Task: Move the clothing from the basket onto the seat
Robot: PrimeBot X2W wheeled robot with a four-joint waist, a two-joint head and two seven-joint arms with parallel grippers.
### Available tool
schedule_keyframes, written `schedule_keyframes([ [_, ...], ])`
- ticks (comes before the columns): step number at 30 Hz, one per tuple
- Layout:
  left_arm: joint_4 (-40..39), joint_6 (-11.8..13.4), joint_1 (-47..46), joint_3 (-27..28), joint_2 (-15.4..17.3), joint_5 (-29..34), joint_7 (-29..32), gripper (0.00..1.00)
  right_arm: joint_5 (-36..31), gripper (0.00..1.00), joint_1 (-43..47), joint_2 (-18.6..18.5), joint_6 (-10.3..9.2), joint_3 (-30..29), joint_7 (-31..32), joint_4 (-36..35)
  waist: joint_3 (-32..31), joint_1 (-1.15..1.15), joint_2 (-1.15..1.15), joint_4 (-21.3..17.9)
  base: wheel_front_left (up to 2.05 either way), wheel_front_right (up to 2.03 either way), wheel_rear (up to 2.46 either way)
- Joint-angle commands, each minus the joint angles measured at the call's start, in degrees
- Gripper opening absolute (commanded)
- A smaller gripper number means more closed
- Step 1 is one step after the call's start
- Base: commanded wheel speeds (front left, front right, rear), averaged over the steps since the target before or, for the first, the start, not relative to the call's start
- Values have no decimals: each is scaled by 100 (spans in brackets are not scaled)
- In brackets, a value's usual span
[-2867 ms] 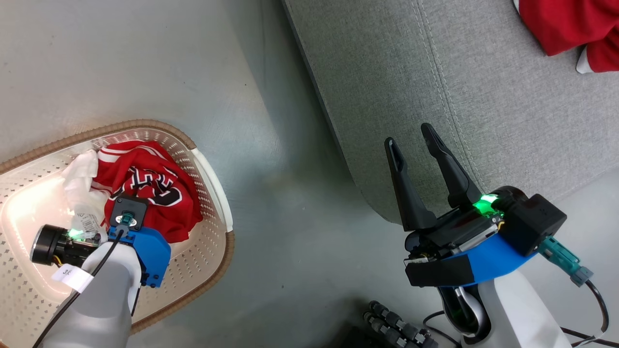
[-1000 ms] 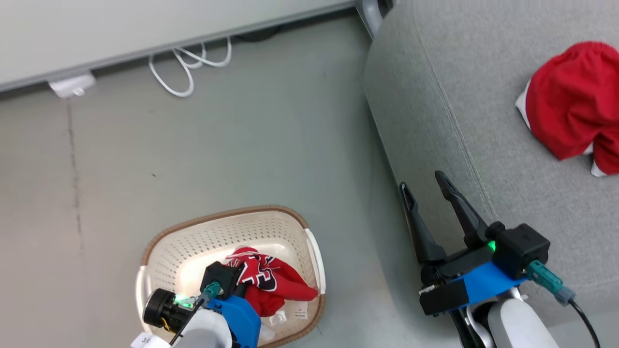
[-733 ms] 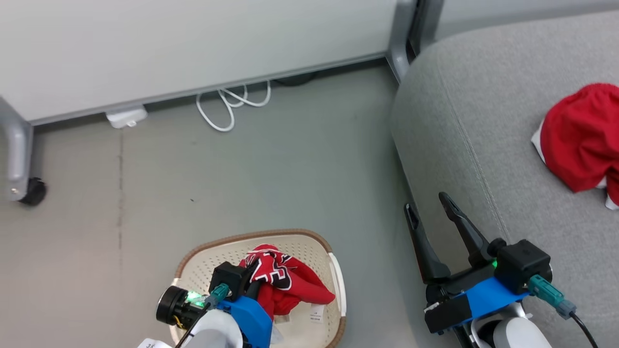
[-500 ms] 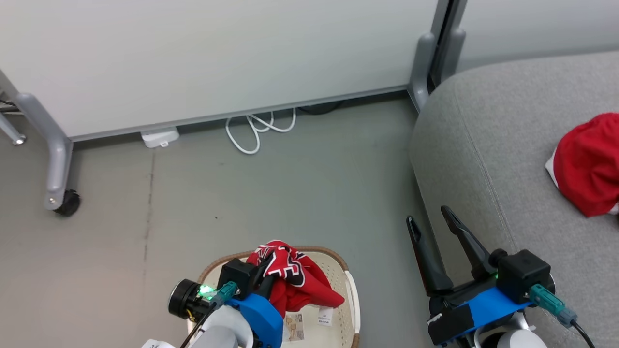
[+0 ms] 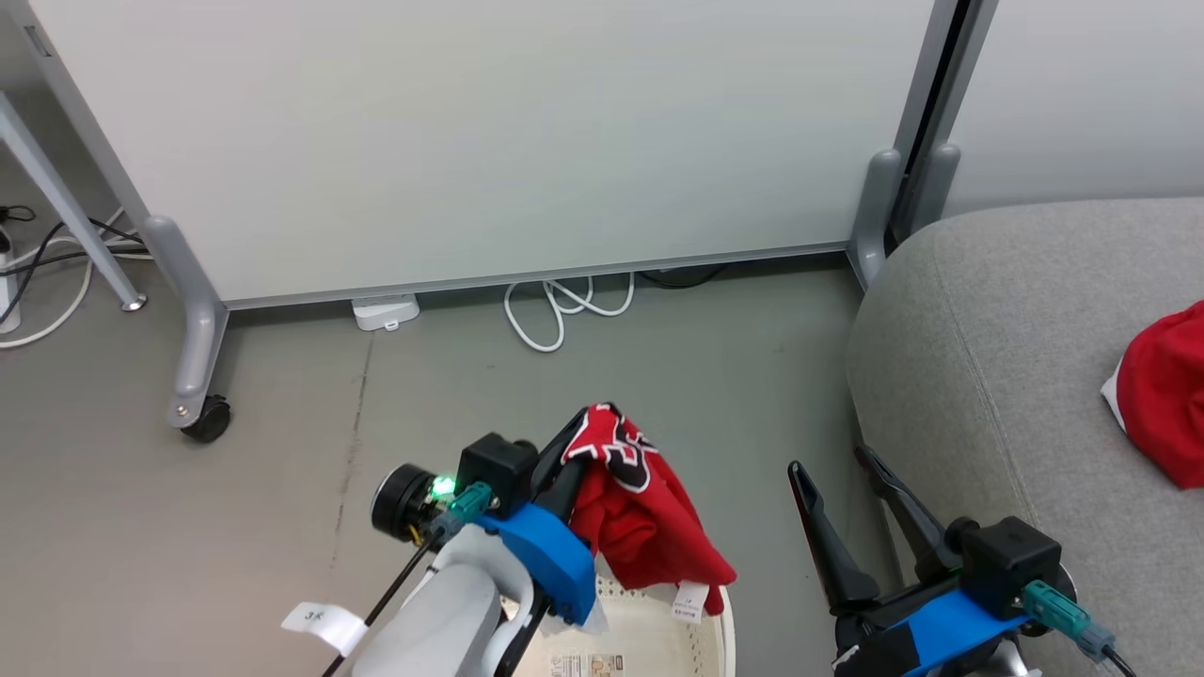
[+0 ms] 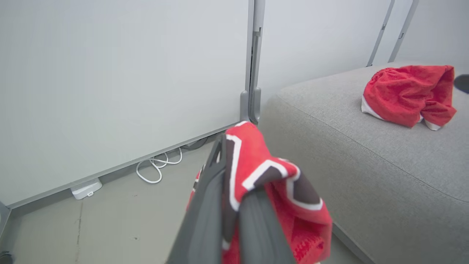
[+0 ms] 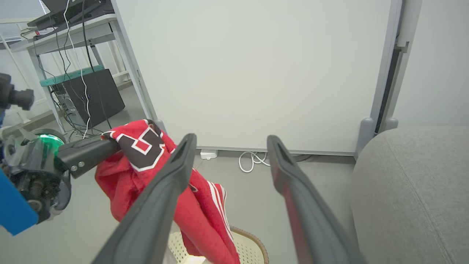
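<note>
Left claw (image 5: 570, 449) pinches the jersey (image 5: 649, 527); right claw (image 5: 831, 461) gapes wide.

Head camera looks down; wrist cameras face twelve o'clock, sharing pale-grey partition panel (image 6: 110, 73) and red lettered jersey (image 7: 141, 146).

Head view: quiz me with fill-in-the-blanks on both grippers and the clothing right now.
The left gripper is ____ on the jersey.
On the right gripper the fingers stand ____, holding nothing.
The sofa bears ____ plain red garment.
Missing words: shut; open; one.
</note>
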Motion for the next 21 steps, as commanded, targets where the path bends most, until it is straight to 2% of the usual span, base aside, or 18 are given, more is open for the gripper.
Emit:
schedule_keyframes([
  [1, -41, 26, -108, -35, -2, -45, -28, 0, 4, 100, 72, -2, 3, 4, -5, -17, -23, 1, -1, 27, 0, 0, 0],
  [11, -252, 239, -846, -854, -1, -968, 168, 0, 41, 100, 157, -2, 3, 43, 54, 14, -84, 1, -1, 167, 0, 0, 0],
  [21, -620, 674, -1448, -1634, -1, -1847, 309, 0, 38, 100, 171, -2, 3, 71, 80, 49, -108, 1, -1, 216, 0, 0, 0],
])
